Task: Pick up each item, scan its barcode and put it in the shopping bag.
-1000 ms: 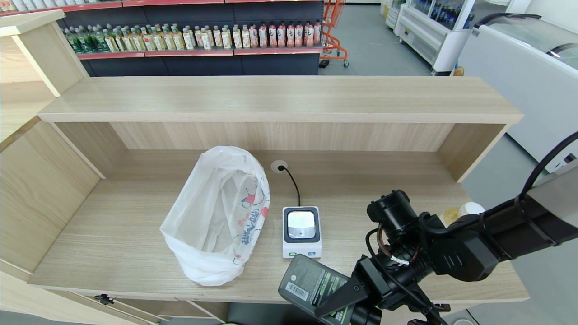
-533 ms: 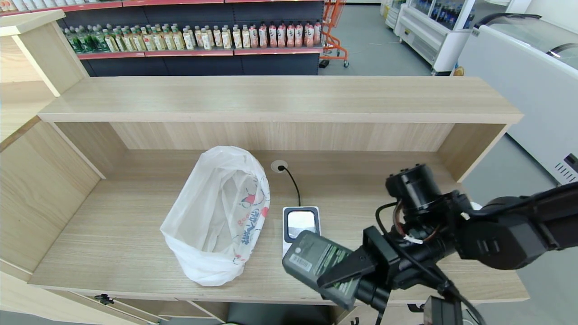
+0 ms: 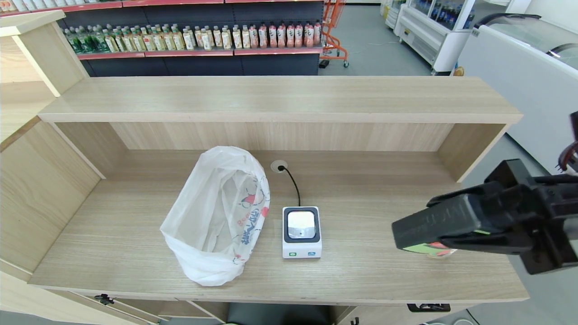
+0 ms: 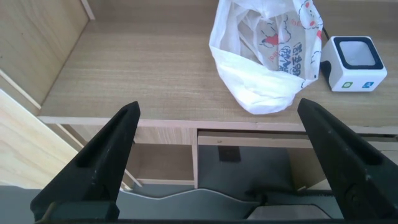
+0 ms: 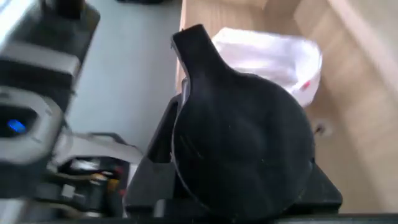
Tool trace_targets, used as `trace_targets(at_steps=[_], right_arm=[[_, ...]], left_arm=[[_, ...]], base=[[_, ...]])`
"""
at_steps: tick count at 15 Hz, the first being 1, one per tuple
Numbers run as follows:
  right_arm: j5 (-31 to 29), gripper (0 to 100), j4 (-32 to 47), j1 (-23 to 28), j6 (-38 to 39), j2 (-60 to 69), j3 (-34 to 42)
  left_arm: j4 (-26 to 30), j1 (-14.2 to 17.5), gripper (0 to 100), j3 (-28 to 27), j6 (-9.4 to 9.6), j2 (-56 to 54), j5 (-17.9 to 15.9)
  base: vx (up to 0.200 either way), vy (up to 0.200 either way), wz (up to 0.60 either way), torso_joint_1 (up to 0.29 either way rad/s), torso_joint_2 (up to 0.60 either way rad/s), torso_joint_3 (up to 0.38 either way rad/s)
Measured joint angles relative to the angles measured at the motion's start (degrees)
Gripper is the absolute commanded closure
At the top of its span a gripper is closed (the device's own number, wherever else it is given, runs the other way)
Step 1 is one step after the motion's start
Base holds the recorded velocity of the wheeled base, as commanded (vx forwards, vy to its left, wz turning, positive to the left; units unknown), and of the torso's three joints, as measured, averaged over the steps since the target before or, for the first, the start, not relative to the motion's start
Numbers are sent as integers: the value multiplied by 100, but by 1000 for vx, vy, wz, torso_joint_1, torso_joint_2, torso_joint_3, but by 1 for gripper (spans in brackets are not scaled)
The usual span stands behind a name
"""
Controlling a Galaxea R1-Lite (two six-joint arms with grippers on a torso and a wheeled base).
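The white plastic shopping bag [image 3: 216, 216] lies open on the counter, left of the small white barcode scanner [image 3: 301, 231]. My right gripper [image 3: 406, 235] hangs over the counter's right end, well right of the scanner, shut on a dark flat pack [image 5: 242, 149]. In the head view most of the pack sticks out between the two black fingers. The bag [image 5: 267, 53] shows beyond the pack in the right wrist view. My left gripper [image 4: 217, 155] is open and holds nothing, well above the height of the counter top, in front of the counter's front edge, with the bag [image 4: 267, 56] and scanner [image 4: 353, 62] beyond it.
The counter [image 3: 361, 271] has a raised back shelf [image 3: 280, 97] and side walls. The scanner's cable [image 3: 292, 183] runs to a hole at the back. A green and red labelled thing [image 3: 429, 249] peeks out under the right gripper. A drawer front [image 4: 249, 149] sits below the counter.
My right arm swung the dark pack from in front of the scanner out to the right end of the counter and turned it, so its barcode side no longer shows.
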State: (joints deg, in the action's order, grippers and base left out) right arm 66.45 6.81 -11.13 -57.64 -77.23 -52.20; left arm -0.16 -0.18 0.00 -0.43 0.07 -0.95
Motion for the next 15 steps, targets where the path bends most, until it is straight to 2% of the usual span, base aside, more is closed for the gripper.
trace_targets(at_steps=[3, 4, 5, 7, 9, 10, 15], right_arm=[[-276, 100, -290, 472, 4640, 527, 201], [-361, 100, -905, 592, 6048, 634, 463], [-457, 100, -1752, 681, 6921, 683, 848], [-914, 100, -3716, 780, 8049, 549, 1635], [-1782, 100, -4798, 734, 8813, 88, 2050], [-2167, 100, -5135, 628, 9160, -182, 2114], [-2647, 100, -5309, 16, 9310, -822, 2138]], left_arm=[[0, 0, 0, 0, 0, 0, 5], [0, 0, 0, 0, 0, 0, 2], [0, 0, 0, 0, 0, 0, 2], [0, 0, 0, 0, 0, 0, 5], [0, 0, 0, 0, 0, 0, 2], [0, 0, 0, 0, 0, 0, 5], [0, 0, 0, 0, 0, 0, 0]], base=[[0, 0, 0, 0, 0, 0], [0, 0, 0, 0, 0, 0], [0, 0, 0, 0, 0, 0], [0, 0, 0, 0, 0, 0], [0, 0, 0, 0, 0, 0], [0, 0, 0, 0, 0, 0], [0, 0, 0, 0, 0, 0]])
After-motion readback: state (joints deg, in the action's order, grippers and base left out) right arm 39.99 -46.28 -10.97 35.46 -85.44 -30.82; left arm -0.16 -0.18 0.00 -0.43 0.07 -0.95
